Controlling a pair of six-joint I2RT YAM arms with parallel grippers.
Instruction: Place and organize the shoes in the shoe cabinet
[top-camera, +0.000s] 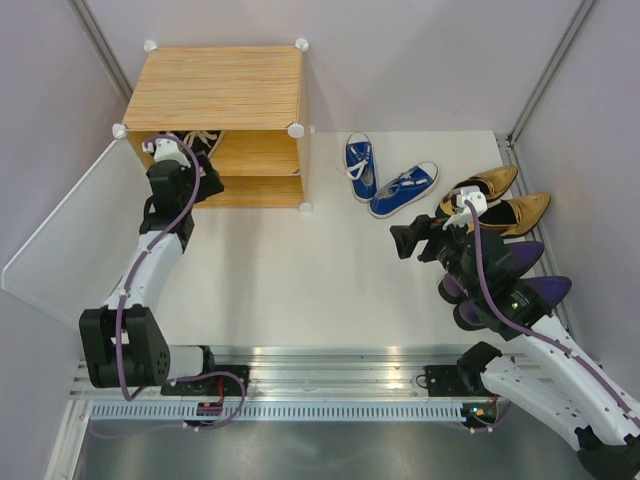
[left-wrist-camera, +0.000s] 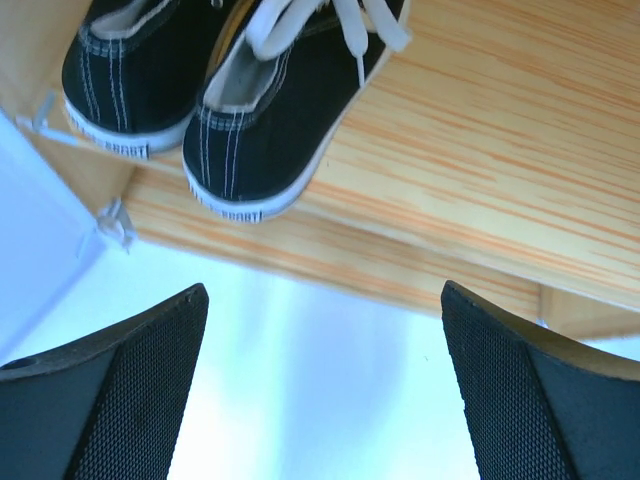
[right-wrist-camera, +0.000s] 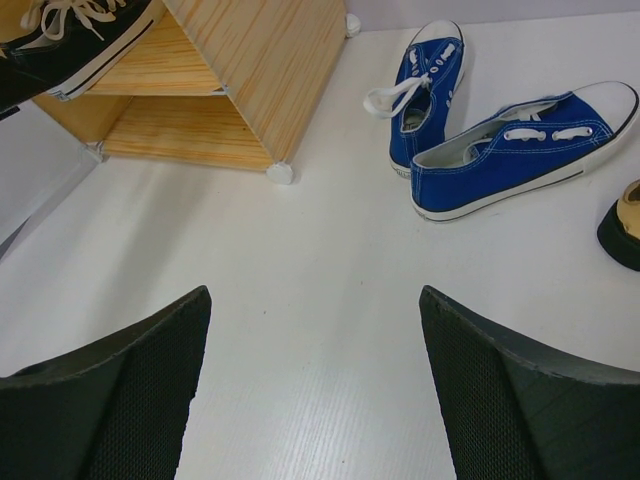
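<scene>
The black sneakers (left-wrist-camera: 250, 110) sit on the shoe cabinet's (top-camera: 220, 90) upper shelf, seemingly both stowed. The left pincer (left-wrist-camera: 325, 390) gapes empty before it. On the surface (right-wrist-camera: 300, 250) right of the cabinet lie the blue sneakers (right-wrist-camera: 500, 150). The right pincer (right-wrist-camera: 315, 390), also open, should reach one next.

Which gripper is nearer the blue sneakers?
Right. The right gripper hovers just short of the blue sneakers, facing them; the left gripper is far off at the cabinet's open front.

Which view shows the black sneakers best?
Left wrist: black sneakers fill the top, heels out on the cabinet shelf. Top external: mostly hidden behind the left arm. Right wrist: cropped at the corner.
</scene>
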